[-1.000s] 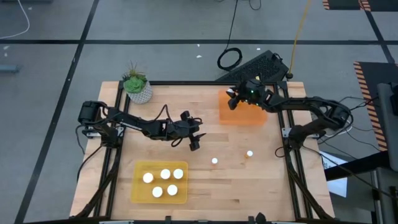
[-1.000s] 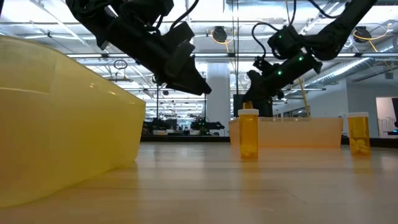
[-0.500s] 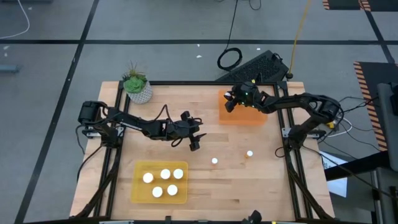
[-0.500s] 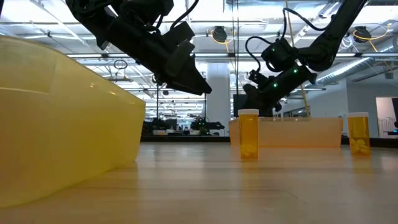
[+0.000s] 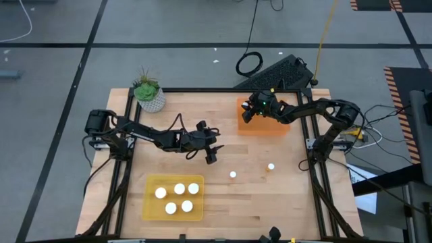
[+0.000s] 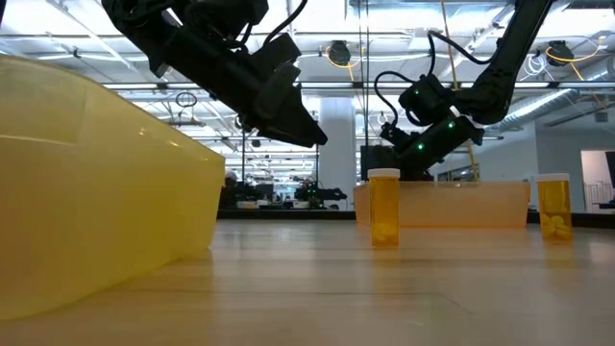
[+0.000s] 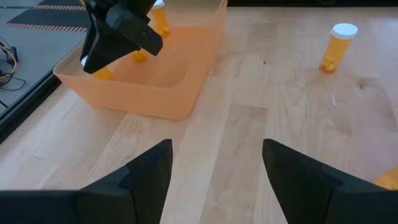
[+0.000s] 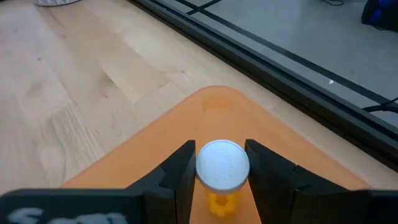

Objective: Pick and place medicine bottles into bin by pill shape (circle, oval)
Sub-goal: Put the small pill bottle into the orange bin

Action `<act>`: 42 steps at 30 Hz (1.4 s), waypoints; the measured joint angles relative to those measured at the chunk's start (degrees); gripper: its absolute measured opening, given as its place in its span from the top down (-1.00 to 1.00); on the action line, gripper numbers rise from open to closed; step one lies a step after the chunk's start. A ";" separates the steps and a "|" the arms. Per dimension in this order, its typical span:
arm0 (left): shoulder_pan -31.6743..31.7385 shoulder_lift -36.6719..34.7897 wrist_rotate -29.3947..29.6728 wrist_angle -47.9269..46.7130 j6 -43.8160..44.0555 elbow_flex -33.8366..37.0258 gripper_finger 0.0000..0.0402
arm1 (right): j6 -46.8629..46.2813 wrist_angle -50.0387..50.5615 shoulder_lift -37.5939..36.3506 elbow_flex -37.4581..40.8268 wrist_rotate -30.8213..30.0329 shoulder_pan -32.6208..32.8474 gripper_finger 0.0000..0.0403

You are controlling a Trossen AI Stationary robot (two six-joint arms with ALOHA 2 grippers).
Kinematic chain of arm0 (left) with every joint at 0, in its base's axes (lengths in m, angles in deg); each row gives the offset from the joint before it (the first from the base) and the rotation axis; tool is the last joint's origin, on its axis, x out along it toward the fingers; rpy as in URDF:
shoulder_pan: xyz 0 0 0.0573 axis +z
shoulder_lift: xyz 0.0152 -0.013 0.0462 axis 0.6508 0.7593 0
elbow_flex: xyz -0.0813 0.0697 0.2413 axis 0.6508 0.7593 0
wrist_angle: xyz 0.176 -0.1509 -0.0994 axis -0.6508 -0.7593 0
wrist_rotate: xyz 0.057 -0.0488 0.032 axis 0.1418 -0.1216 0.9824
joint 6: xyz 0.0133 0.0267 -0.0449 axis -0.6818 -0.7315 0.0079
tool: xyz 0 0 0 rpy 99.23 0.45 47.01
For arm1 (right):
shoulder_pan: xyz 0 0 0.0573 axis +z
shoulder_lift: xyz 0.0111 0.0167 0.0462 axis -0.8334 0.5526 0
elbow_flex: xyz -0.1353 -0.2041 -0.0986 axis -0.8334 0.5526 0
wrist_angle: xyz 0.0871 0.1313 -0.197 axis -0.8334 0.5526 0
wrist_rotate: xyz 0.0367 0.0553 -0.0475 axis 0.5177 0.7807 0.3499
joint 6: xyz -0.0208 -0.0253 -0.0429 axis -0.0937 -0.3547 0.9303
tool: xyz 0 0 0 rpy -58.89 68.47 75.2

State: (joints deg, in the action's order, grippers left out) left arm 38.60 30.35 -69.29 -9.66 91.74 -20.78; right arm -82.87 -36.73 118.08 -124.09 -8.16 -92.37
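Five bottles sit in the yellow bin (image 5: 150, 208). The right pincer (image 8: 219, 180) grips a bottle (image 8: 222, 167) above the orange bin (image 5: 278, 127). Two bottles wait on the counter (image 5: 297, 202). The left pincer (image 7: 217, 168) hangs open, empty.

**Two dark arms, cabled and lit**

Both arms are built of black jointed links. Loose black cables are looped along each. Small green lights are seen near the right tool (image 5: 247, 113). The left tool (image 7: 214, 171) is formed by two flat, matte black fingers with angled edges.
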 joint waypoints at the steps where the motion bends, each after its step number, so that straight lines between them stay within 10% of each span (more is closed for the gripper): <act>1: -0.02 0.00 0.00 0.00 0.00 0.00 -0.25 | 0.00 -0.03 0.00 0.00 0.00 0.00 0.38; 15: -0.02 0.00 0.00 0.00 -0.09 0.00 -0.25 | 0.02 1.25 -1.62 0.07 -0.02 0.00 0.14; 28: -0.23 0.02 -0.22 -0.02 0.92 0.00 -0.25 | 2.02 16.77 -18.96 0.04 0.11 1.39 -0.01; 42: -2.79 0.02 -0.20 -1.56 1.51 -0.04 -0.25 | 2.62 31.44 -32.79 0.06 4.65 21.54 -0.01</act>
State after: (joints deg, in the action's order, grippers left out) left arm 35.81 30.37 -69.48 -11.22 93.25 -20.82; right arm -80.25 -5.29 85.30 -124.03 -3.51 -70.84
